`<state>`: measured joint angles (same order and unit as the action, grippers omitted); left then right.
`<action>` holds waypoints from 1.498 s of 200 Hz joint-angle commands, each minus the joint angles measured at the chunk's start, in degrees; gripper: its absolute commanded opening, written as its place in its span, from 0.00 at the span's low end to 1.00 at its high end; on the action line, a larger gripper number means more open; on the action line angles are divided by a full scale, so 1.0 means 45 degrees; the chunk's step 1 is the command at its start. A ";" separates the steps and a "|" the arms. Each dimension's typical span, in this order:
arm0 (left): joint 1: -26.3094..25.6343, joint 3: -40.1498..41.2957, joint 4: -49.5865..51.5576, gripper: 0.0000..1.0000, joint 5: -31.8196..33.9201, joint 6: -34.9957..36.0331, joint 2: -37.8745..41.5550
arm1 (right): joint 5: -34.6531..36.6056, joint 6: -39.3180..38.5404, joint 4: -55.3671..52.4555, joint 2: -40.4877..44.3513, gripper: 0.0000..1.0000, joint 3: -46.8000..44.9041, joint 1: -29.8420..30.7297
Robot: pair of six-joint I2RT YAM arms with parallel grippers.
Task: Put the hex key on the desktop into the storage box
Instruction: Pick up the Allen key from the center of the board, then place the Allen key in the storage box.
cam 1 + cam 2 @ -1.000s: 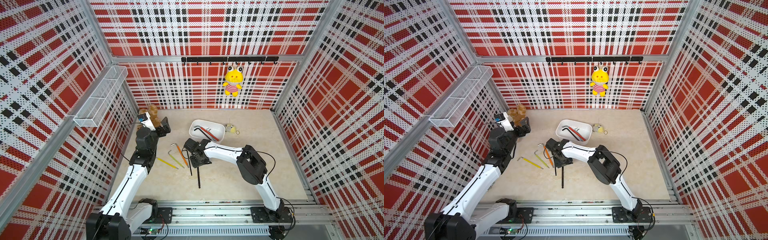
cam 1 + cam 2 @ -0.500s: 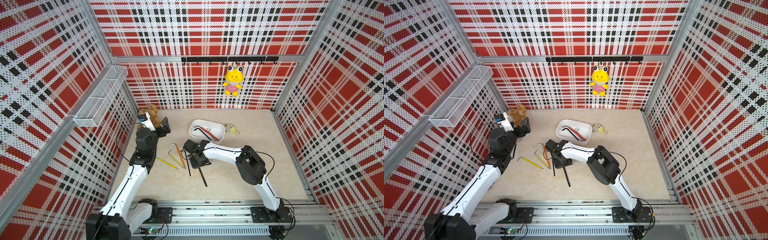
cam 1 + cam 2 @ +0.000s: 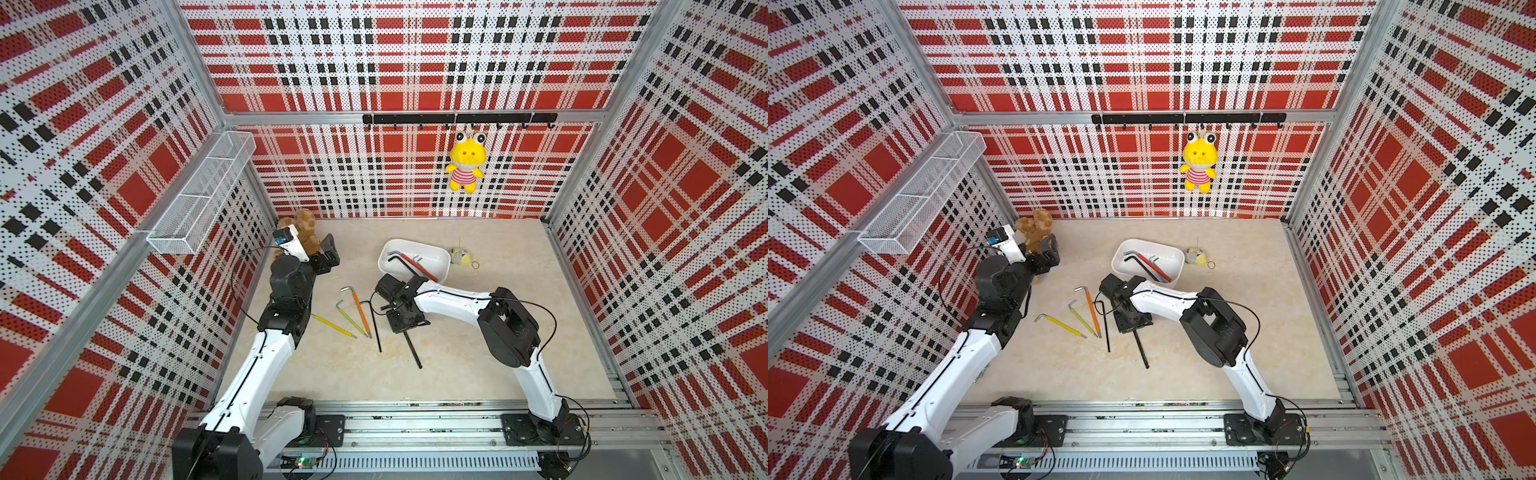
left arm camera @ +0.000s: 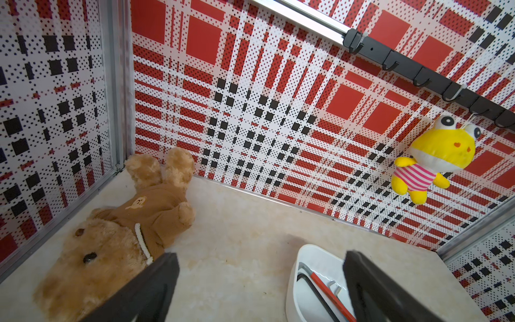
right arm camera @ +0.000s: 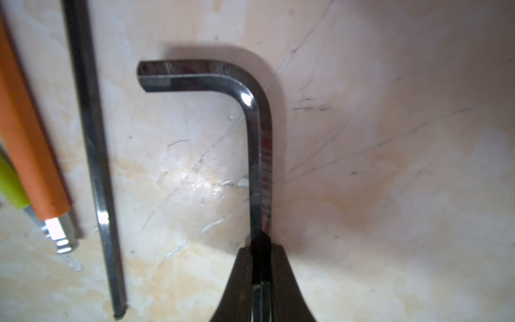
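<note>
Pinching hex key (image 5: 257, 167): R gripper (image 5: 260, 249) | L gripper (image 4: 260, 258) agape, empty | desktop (image 5: 390, 195) prob. scratched

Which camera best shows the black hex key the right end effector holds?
Right wrist: the thick black hex key fills the frame, bend clear, shaft pinched by the right end effector. Both top views show only its shaft poking out. Left wrist misses it.

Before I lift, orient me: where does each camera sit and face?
Both top views: high at the front, looking down on the desktop; left arm and right arm show.
Left wrist: faces the back corner, bear and box; open left gripper shows.
Right wrist: looks down at the desktop; right gripper shut on the hex key.
Shared: box in top and left wrist views.
</note>
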<state>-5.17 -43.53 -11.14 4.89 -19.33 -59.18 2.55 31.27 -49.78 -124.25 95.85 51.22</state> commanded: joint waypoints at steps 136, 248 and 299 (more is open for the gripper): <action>0.0093 0.0143 -0.0181 0.99 0.0137 0.0033 0.0465 | -0.0381 -0.8600 0.1723 0.3523 0.00 0.3225 -0.2767; 0.0075 -0.0038 -0.0181 0.99 -0.0207 -0.0023 0.0162 | -0.0995 -0.9438 0.0596 -0.2115 0.00 0.8409 -0.4231; 0.0061 -0.0033 -0.0182 0.99 -0.0134 0.0018 0.0085 | -0.1025 -0.9026 0.0151 -0.3294 0.00 0.8524 -0.4564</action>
<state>-5.17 -43.27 -11.09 4.73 -19.31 -58.52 -1.48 -10.22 -48.45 -138.74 133.12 30.92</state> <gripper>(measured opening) 0.992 0.153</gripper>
